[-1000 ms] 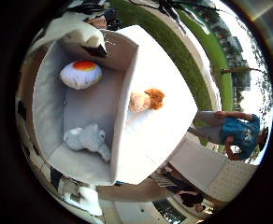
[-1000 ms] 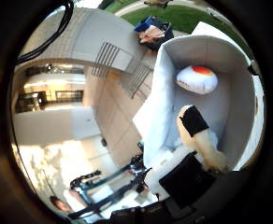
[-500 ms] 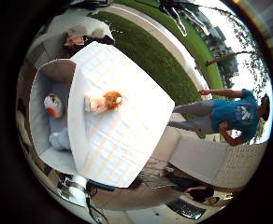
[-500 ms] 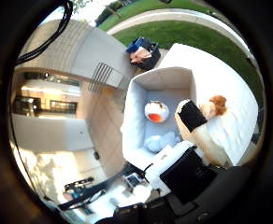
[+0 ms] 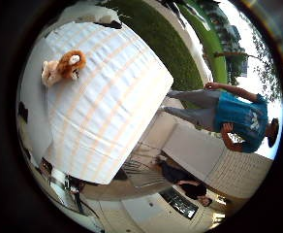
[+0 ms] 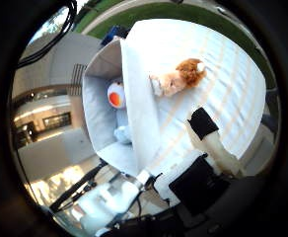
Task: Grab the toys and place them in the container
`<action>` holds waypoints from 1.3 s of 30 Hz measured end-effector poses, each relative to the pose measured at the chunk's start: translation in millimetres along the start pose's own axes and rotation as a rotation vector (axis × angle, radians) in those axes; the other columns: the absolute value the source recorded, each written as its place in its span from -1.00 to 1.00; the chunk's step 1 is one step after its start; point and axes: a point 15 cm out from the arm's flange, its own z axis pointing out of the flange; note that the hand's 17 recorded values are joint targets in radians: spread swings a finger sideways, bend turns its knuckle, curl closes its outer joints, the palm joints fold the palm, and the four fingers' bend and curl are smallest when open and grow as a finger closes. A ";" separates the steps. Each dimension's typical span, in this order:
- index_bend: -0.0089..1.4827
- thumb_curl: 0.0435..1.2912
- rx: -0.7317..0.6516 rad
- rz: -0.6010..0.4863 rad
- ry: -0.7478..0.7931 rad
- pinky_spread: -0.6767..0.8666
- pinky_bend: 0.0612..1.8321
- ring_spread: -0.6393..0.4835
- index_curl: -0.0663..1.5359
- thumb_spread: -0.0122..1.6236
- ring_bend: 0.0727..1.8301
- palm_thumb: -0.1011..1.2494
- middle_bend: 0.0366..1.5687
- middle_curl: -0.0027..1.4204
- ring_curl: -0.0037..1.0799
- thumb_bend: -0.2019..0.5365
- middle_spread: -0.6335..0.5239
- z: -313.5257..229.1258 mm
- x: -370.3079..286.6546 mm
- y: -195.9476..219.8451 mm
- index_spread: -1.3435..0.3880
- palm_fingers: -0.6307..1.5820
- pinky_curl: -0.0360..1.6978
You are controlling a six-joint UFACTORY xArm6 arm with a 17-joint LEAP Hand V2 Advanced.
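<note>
A brown and orange lion plush toy (image 6: 179, 77) lies on the white table (image 6: 228, 59), just beside the outer wall of the white container (image 6: 141, 104). Inside the container lie a white toy with an orange patch (image 6: 115, 95) and a pale plush toy (image 6: 122, 132). My right hand (image 6: 211, 146) is above the table, a short way from the lion, with one black-tipped finger showing straight. The right little finger side palm view shows the lion (image 5: 62, 66) near the edge of the table (image 5: 117, 102).
A person in a blue shirt (image 5: 234, 112) stands on the paving beside the table. Grass (image 5: 166, 29) lies beyond the table. A dark bag (image 6: 114, 36) sits on the ground behind the container.
The camera has moved from over the container to over the table, so the lion toy now shows nearer the hand. The toy with the orange patch in the container has turned.
</note>
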 end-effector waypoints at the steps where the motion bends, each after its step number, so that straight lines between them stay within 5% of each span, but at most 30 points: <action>1: -0.77 -0.31 -0.009 -0.004 -0.003 0.37 -0.38 0.55 -0.59 0.36 -0.56 0.26 -0.81 -0.49 -0.44 -0.53 0.12 4.9 -2.7 -4.4 0.24 -0.37 -0.70; 19: -0.73 -0.38 -0.213 -0.040 0.054 0.35 -0.50 0.53 -0.59 0.36 -0.66 0.28 -0.80 -0.51 -0.45 -0.53 0.07 85.8 -25.6 -40.1 0.27 -0.33 -0.73; 24: -0.65 -0.39 -0.252 -0.051 0.061 0.35 -0.60 0.53 -0.56 0.36 -0.60 0.29 -0.65 -0.46 -0.45 -0.52 0.02 92.5 -30.9 -37.9 0.31 0.03 -0.79; 25: -0.68 -0.39 -0.251 -0.050 0.063 0.33 -0.57 0.44 -0.57 0.36 -0.42 0.30 -0.49 -0.40 -0.38 -0.52 -0.03 90.2 -30.3 -36.8 0.26 0.32 -0.80; 29: -0.82 -0.38 -0.271 -0.044 0.053 0.33 -0.49 0.35 -0.60 0.34 -0.03 0.34 -0.18 -0.22 -0.13 -0.51 -0.11 83.9 -32.8 -27.5 0.15 0.57 -0.78; 32: -0.76 -0.34 -0.272 -0.034 0.053 0.34 -0.20 0.24 -0.62 0.33 0.20 0.43 0.05 -0.06 0.09 -0.47 -0.19 69.4 -33.7 -18.5 0.04 0.62 -0.70; 39: -0.49 -0.19 -0.174 0.029 0.089 0.25 0.37 0.08 -0.58 0.38 0.35 0.64 0.29 0.17 0.29 -0.39 -0.26 12.5 -22.0 1.2 -0.19 0.59 -0.47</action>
